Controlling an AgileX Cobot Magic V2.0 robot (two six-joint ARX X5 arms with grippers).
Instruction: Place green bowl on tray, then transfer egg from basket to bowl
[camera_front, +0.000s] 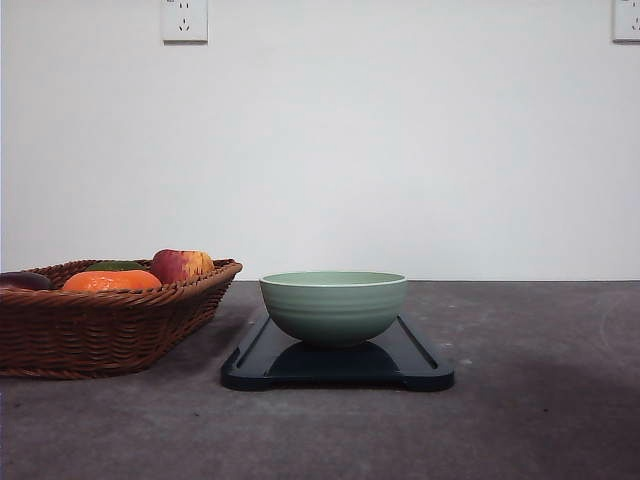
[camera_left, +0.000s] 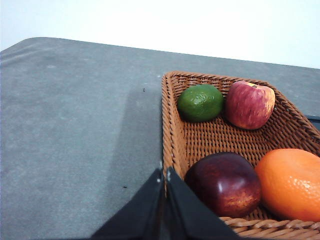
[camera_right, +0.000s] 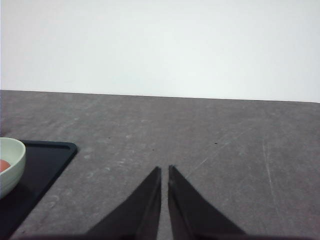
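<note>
- Where the front view looks over the grey desk (camera_front: 540, 400), the bowl (camera_front: 333, 306) stands upright in the middle of the tray (camera_front: 425, 372), its rim level and its base on the tray's floor.
- The basket (camera_front: 100, 325) sits left of the tray, close beside it but not touching, and reaches past the left edge of the view.
- An orange (camera_front: 111, 281), a red-yellow apple (camera_front: 181, 265), a green fruit (camera_front: 114, 266) and a dark fruit (camera_front: 22, 281) show above the basket's rim.
- Two wall sockets (camera_front: 184, 19) are on the white wall behind.
- In the left wrist view, the left pincer (camera_left: 164, 175) hangs over the near corner of the basket (camera_left: 172, 130), its dark fingers (camera_left: 142, 210) pressed tip to tip with nothing between them.
- Inside the basket lie a green fruit (camera_left: 200, 102) and a red apple (camera_left: 249, 104) at the far end, touching each other, and a dark red apple (camera_left: 224, 183) and an orange (camera_left: 291, 184) at the near end, side by side.
- In the right wrist view, the right pincer (camera_right: 164, 170) is over bare desk (camera_right: 225, 145), its fingers (camera_right: 190, 215) nearly together with a thin slit between and nothing held.
- At that view's edge, the bowl (camera_right: 11, 165) rests on the tray (camera_right: 47, 160), and something reddish-pink (camera_right: 4, 165) shows inside the bowl; what it is cannot be told.
</note>
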